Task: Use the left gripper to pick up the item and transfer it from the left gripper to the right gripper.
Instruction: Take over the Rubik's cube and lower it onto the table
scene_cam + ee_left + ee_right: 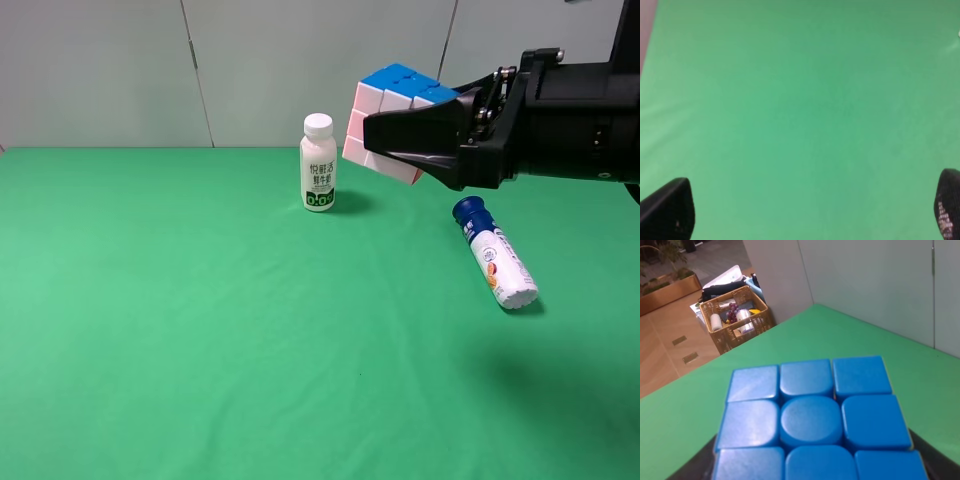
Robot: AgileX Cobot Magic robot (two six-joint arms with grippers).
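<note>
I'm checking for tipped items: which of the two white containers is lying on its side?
The blue-capped tube, lying flat at the right of the high view. The white-capped drink bottle stands upright on its base.

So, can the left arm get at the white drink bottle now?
Probably yes. The drink bottle stands upright with bare green cloth to its left, the left end effector is open, and the right end effector holds the puzzle cube aloft.

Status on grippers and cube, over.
Cube aloft, right gripper shut on it. Left gripper open, empty. Bottle and tube on table, not in the way.
</note>
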